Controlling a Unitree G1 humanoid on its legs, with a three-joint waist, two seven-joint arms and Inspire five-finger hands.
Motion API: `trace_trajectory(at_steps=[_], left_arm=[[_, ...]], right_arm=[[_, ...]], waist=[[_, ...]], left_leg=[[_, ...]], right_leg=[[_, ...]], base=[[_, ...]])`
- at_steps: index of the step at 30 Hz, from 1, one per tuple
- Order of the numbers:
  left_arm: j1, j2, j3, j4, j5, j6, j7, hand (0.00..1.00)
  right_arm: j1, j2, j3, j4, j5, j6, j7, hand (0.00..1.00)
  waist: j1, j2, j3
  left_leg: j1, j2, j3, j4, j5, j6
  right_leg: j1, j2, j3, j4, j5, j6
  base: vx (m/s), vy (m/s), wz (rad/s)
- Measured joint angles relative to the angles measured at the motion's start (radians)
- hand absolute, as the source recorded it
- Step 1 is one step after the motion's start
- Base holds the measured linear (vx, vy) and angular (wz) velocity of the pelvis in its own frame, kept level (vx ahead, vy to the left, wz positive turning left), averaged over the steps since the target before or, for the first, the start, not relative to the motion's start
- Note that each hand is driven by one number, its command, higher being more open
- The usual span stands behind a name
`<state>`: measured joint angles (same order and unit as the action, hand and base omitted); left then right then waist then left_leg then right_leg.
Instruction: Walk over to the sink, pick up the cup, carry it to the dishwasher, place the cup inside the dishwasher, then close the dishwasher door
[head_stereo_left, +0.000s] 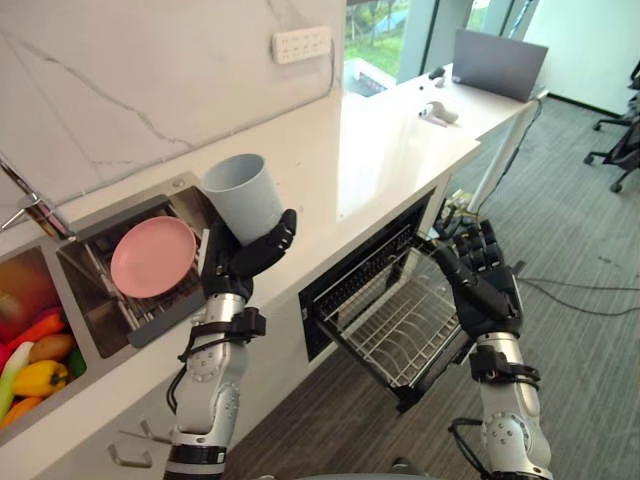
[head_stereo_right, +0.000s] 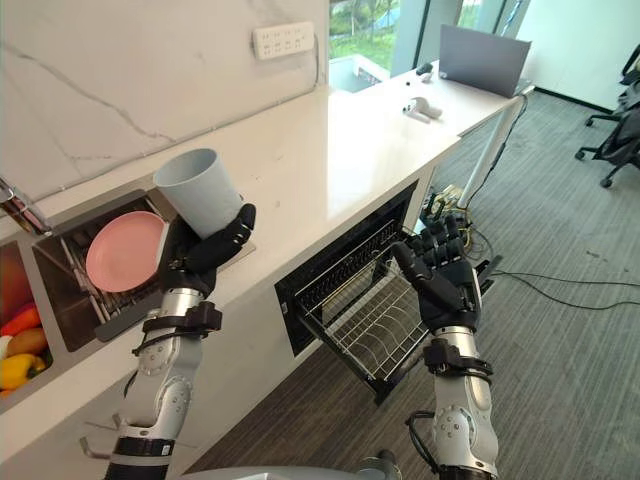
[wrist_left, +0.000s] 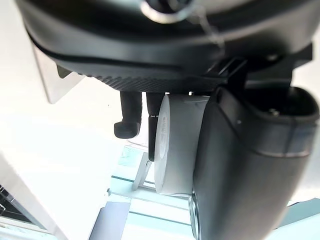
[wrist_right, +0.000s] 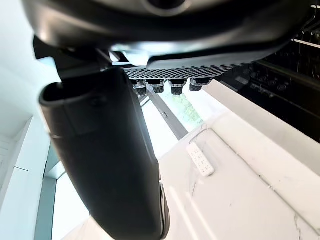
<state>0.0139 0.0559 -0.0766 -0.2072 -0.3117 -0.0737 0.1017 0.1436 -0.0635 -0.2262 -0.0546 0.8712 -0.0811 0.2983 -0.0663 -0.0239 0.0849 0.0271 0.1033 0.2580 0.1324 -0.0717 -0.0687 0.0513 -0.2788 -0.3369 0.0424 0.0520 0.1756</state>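
My left hand (head_stereo_left: 248, 255) is shut on a pale grey-blue cup (head_stereo_left: 243, 196) and holds it tilted above the counter's front edge, just right of the sink (head_stereo_left: 95, 262). The same cup (wrist_left: 175, 145) shows as a pale cylinder between thumb and fingers in the left wrist view. To the right, the dishwasher (head_stereo_left: 350, 283) stands open with its wire rack (head_stereo_left: 405, 325) pulled out and bare. My right hand (head_stereo_left: 485, 280) hovers over the rack's right side, fingers relaxed, holding nothing.
A pink plate (head_stereo_left: 152, 256) leans in the sink beside a tap (head_stereo_left: 35, 212). Toy vegetables (head_stereo_left: 35, 365) fill a tray at far left. Further along the white counter (head_stereo_left: 390, 140) are a laptop (head_stereo_left: 497, 62) and a small white object (head_stereo_left: 438, 114). Office chairs (head_stereo_left: 618, 145) stand on the carpet.
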Motion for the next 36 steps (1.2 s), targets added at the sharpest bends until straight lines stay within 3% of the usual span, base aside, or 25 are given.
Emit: trace_trajectory(at_steps=[7,11,18,22,28,36], left_arm=[[0.021,0.005,0.008,-0.031,0.085,-0.042,-0.015,0.0],[0.04,0.006,0.007,-0.031,0.162,-0.066,-0.012,0.0],[0.052,0.051,-0.018,0.01,0.432,-0.094,0.027,0.0],[0.049,0.067,-0.033,0.042,0.472,-0.095,0.03,0.0],[0.04,0.096,-0.099,0.057,0.472,-0.095,0.028,0.0],[-0.009,0.099,-0.162,0.059,0.468,-0.091,0.028,0.0]], right_arm=[[0.0,-0.009,0.012,-0.001,0.086,0.017,0.105,1.0],[-0.004,-0.029,0.054,-0.01,0.126,0.067,0.176,1.0],[-0.032,-0.052,0.159,-0.062,0.228,0.148,0.269,1.0],[-0.051,-0.057,0.195,-0.074,0.223,0.152,0.275,1.0],[-0.095,-0.095,0.271,-0.088,0.093,0.151,0.261,1.0],[-0.144,-0.127,0.339,-0.123,-0.13,0.142,0.131,1.0]], waist=[[0.017,0.0,0.0],[0.023,-0.001,-0.001],[0.023,-0.001,-0.001],[0.022,0.0,-0.002],[0.022,0.001,-0.003],[0.02,0.013,-0.01]], left_leg=[[0.05,-0.001,-0.004,-0.088,0.044,-0.016],[0.077,0.004,0.001,-0.124,0.054,-0.021],[0.104,-0.003,0.013,-0.172,0.073,-0.02],[0.104,-0.004,0.012,-0.177,0.078,-0.02],[0.103,-0.008,0.005,-0.197,0.095,-0.019],[0.093,-0.01,-0.008,-0.202,0.109,-0.019]], right_leg=[[0.027,0.018,-0.015,-0.017,-0.001,-0.004],[0.038,0.028,-0.006,-0.024,-0.001,-0.005],[0.038,0.029,0.009,-0.025,0.0,-0.006],[0.038,0.029,0.009,-0.026,0.0,-0.006],[0.037,0.029,0.007,-0.034,0.0,-0.006],[0.037,0.029,0.001,-0.039,0.0,-0.006]], base=[[0.02,-0.022,0.05],[0.01,-0.004,-0.02],[0.0,0.0,-0.02],[0.0,-0.003,0.0],[-0.01,-0.007,0.03],[-0.02,-0.009,0.05]])
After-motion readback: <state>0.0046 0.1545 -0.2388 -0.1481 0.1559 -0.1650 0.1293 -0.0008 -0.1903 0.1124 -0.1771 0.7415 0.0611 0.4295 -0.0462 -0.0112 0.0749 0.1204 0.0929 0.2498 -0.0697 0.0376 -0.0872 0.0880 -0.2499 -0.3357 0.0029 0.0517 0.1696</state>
